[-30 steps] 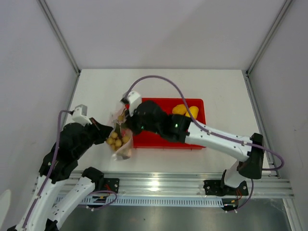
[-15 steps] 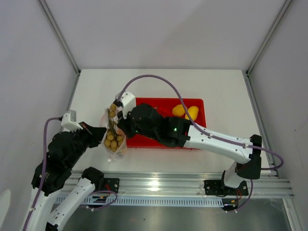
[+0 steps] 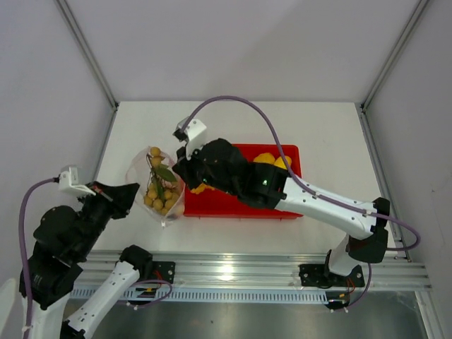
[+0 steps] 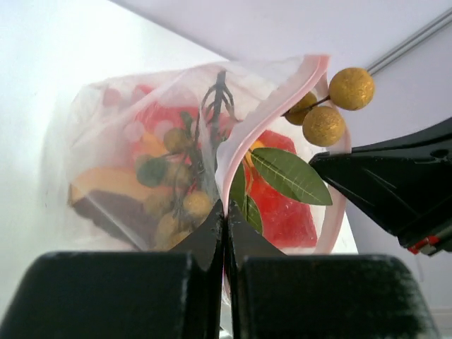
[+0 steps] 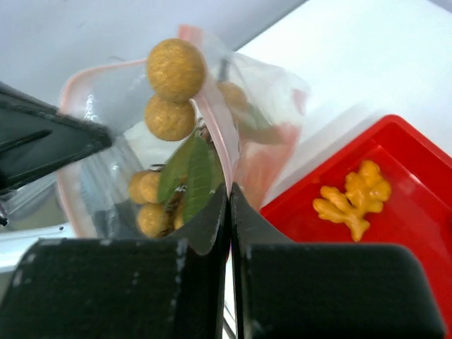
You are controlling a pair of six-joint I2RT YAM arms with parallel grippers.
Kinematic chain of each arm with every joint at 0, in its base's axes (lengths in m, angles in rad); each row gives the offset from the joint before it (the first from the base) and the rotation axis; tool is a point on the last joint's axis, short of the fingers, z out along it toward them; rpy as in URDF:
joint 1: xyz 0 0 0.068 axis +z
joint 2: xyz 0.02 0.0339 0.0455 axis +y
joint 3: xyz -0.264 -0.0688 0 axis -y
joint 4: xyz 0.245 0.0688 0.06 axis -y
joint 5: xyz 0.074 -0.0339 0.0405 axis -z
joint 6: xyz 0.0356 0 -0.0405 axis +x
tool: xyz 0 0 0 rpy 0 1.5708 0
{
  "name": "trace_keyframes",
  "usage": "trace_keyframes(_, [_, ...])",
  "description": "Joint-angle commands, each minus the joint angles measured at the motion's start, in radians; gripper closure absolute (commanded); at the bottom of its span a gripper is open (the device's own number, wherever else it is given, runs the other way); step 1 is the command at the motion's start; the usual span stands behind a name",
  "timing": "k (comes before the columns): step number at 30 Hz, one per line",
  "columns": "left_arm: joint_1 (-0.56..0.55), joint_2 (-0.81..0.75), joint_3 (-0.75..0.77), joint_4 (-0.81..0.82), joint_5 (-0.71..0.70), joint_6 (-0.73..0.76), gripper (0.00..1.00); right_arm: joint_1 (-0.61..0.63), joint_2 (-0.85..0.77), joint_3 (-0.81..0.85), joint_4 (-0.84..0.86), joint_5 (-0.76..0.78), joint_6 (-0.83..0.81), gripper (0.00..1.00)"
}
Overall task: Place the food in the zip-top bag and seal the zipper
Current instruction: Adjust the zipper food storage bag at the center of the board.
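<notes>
Both the left gripper (image 4: 226, 212) and right gripper (image 5: 229, 198) pinch opposite rims of the clear pink-dotted plastic zip-top bag (image 3: 138, 176) near the worktop's (image 3: 233, 127) left edge, probably spreading its mouth for the leafy tan fruit bunch (image 3: 159, 196).

Clear pink-dotted plastic zip-top bag (image 3: 168, 210) sits just left of the red rectangular tray (image 3: 233, 206), with the bunch of small tan round fruits (image 3: 159, 196) inside and two poking out the mouth. In the tray: two yellow egg-shaped fruits (image 3: 272, 159) far right, orange chunk (image 5: 353, 198) at its left end.

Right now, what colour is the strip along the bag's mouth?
Pale pink; the zipper shows best from the left wrist.
</notes>
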Motion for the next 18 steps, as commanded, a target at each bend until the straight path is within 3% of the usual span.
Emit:
trace_keyframes(1, [0.001,0.136,0.014,-0.022,0.001,0.07,0.99,-0.133,0.027,-0.024,0.08,-0.078,0.064,1.0])
trace_keyframes(5, [0.001,0.29,0.182,-0.06,0.085,0.133,0.99,-0.164,0.163,0.25,-0.044,-0.124,0.077,1.0])
trace_keyframes(7, [0.001,0.301,0.311,-0.086,0.127,0.13,0.99,-0.139,0.209,0.446,-0.136,-0.124,0.077,1.0])
trace_keyframes(9, [0.001,0.273,0.338,-0.085,0.174,0.119,1.0,-0.103,0.205,0.491,-0.156,-0.11,0.054,1.0])
trace_keyframes(10, [0.001,0.258,0.327,-0.083,0.193,0.117,0.99,-0.087,0.193,0.475,-0.13,-0.119,0.058,1.0])
trace_keyframes(13, [0.001,0.236,0.157,-0.062,0.149,0.131,1.0,-0.125,0.11,0.158,0.078,-0.168,0.107,1.0])
trace_keyframes(14, [0.006,0.247,-0.009,-0.01,0.138,0.134,0.99,-0.156,0.119,0.022,0.116,-0.237,0.15,1.0])
trace_keyframes(16, [0.061,0.283,-0.12,0.046,0.191,0.14,1.0,-0.22,0.174,0.001,0.117,-0.303,0.209,1.0])
trace_keyframes(18, [0.119,0.339,-0.123,0.07,0.286,0.137,0.99,-0.221,0.217,0.051,0.091,-0.276,0.184,1.0])
